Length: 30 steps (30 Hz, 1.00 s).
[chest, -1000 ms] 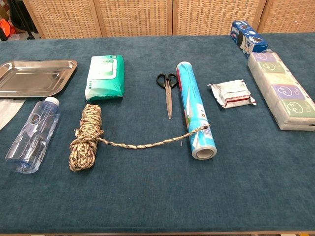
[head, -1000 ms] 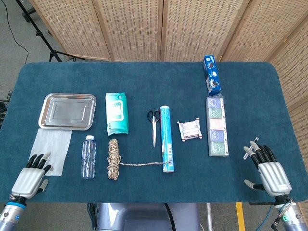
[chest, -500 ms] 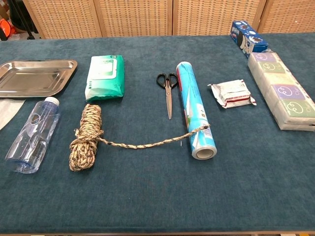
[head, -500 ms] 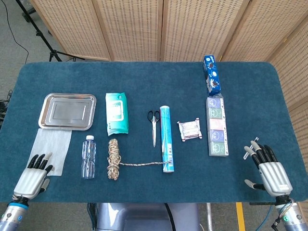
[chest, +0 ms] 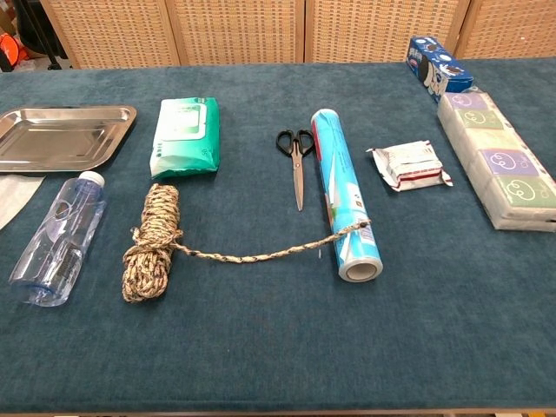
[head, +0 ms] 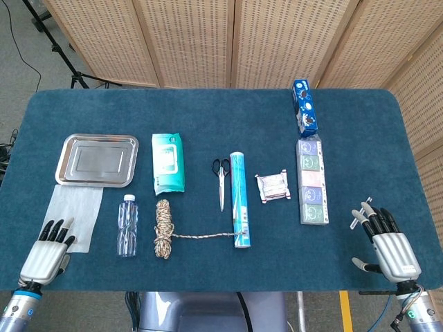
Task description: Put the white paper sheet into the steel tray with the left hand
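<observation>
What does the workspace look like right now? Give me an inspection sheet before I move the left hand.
Surface: table covered in dark blue cloth.
Job's things: white paper sheet lies flat, just in front of the empty steel tray.
Clutter: water bottle, rope coil with its tail reaching the blue roll, wet wipes pack, scissors, small wrapped packet, tissue pack, blue box.
Hands: left hand open, fingertips at the sheet's near corner; right hand open, holding nothing.
Cables: black cable on the floor, far left.
Surroundings: wicker screens, tripod leg.
</observation>
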Motion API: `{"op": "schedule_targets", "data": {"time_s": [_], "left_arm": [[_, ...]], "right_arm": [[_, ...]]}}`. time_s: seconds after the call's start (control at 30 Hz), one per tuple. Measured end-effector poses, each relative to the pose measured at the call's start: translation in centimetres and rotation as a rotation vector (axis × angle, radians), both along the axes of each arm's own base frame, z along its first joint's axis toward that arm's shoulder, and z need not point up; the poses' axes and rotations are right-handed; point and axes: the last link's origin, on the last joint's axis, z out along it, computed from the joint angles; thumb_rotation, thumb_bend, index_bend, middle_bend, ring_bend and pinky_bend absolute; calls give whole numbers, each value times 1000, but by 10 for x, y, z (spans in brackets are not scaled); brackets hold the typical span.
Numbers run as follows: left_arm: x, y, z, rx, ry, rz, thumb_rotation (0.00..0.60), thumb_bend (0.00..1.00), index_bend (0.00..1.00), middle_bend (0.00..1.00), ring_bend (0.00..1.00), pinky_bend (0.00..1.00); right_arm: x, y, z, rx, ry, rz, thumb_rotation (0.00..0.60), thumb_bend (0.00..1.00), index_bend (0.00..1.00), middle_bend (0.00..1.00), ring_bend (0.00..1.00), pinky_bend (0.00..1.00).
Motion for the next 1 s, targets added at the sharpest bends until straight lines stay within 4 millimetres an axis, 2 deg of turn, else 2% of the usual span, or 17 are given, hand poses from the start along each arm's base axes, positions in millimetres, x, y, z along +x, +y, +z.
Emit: {"op": "schedule_targets", "data": {"time_s": [1.0], "left_arm": [[-4, 0, -9, -4, 51, -15, 600, 461, 402, 0, 0, 0]], "right_arm": [[0, 0, 2, -13, -10, 7, 600, 0, 112, 0, 0, 0]]}}
